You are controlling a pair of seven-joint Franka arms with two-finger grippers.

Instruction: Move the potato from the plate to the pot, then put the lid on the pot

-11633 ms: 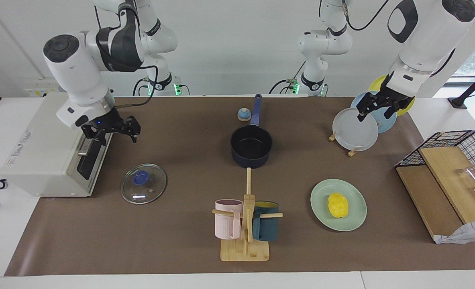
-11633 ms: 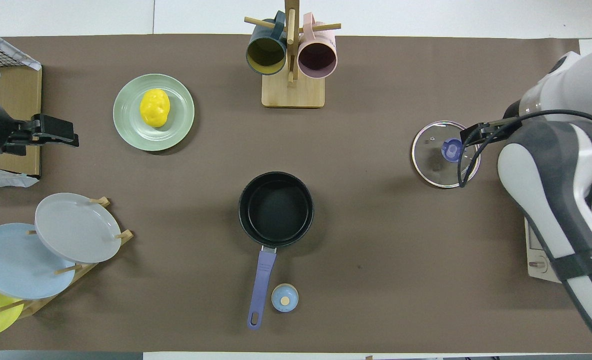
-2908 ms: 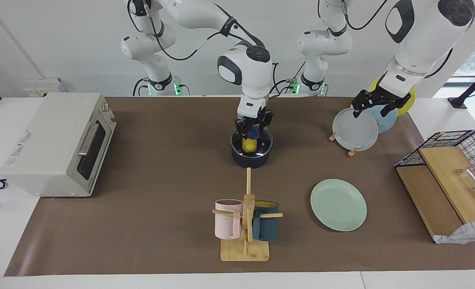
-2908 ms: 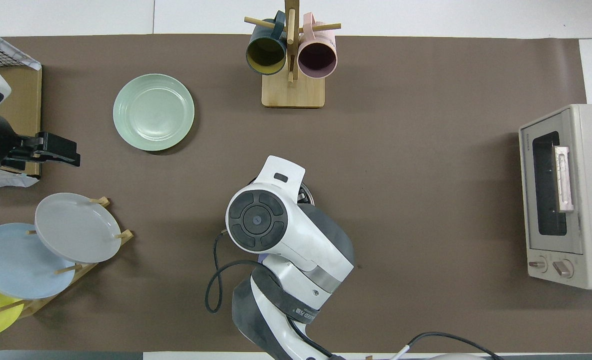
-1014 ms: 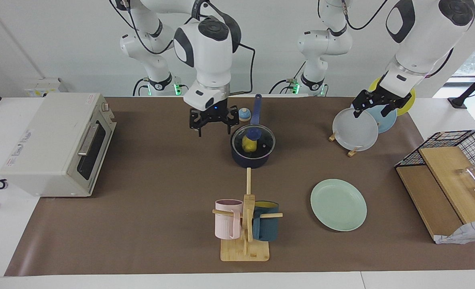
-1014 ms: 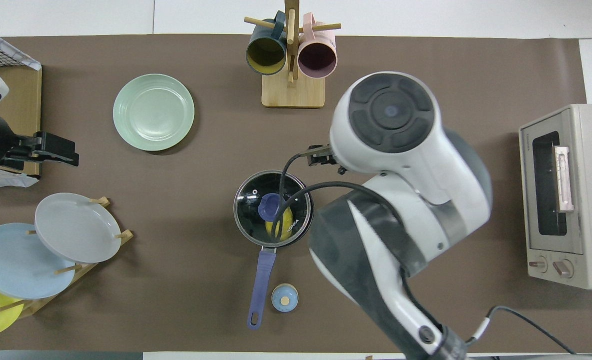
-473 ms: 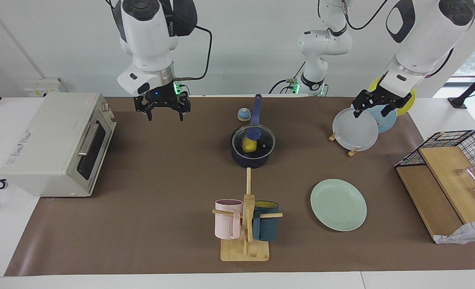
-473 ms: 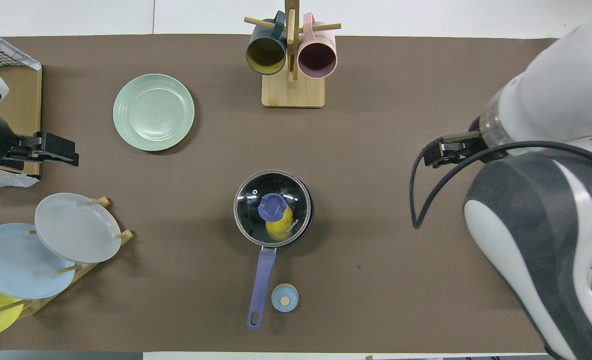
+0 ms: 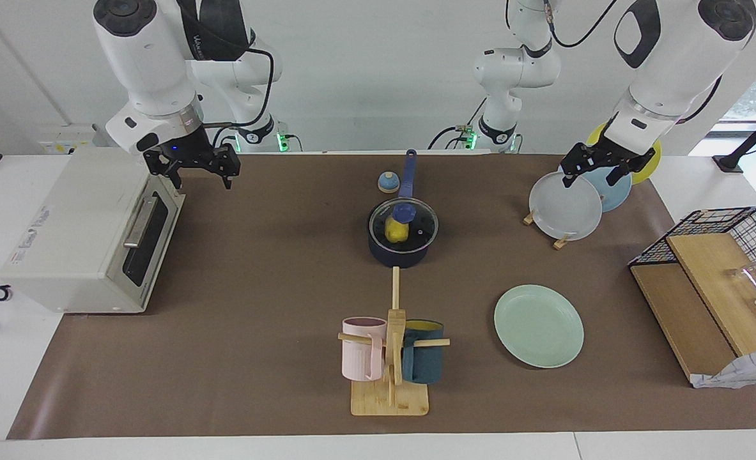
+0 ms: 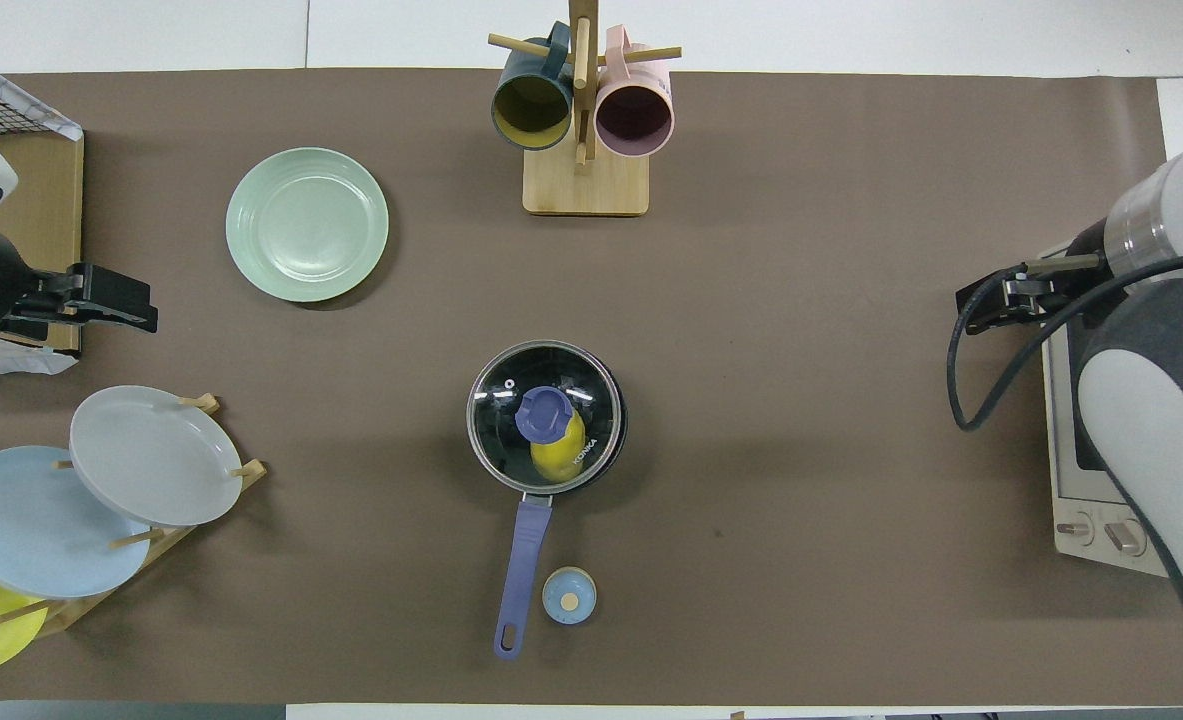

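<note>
Since a moment ago the right gripper [image 9: 192, 167] has swung away from the pot [image 9: 400, 246] toward the right arm's end of the desk [image 9: 256, 306] — it now hangs over the desk's edge by the toaster oven [image 9: 84, 230], jaws spread wide and holding nothing. In the overhead view the whole gripper and the arm's white body show, just beside the oven.

What it leaves is the finished arrangement: the lid [image 9: 403, 223] sits flat on the pot's rim, its blue knob up, and the potato [image 9: 395, 231] shows yellow through the glass, inside the pot. The overhead view confirms this — the lid's metal rim rings the pot's mouth evenly, with no visible tilt or overhang.

The plate [image 9: 539, 326] lies bare toward the left arm's end of the desk, farther from the robots than the pot and well apart from it. The left gripper [image 9: 596, 167] waits over the plate rack [image 9: 566, 204], jaws open and empty.

Around the pot, the small bell [image 9: 388, 183] stands beside the pot's handle, nearer the robots, and the mug stand [image 9: 390, 364] is farther out, untouched.

Judged from how things lie, both parts of the task look done: potato moved, pot covered. The right arm's retreat reads as a return toward rest, and nothing on the desk seems to call for another grasp.
</note>
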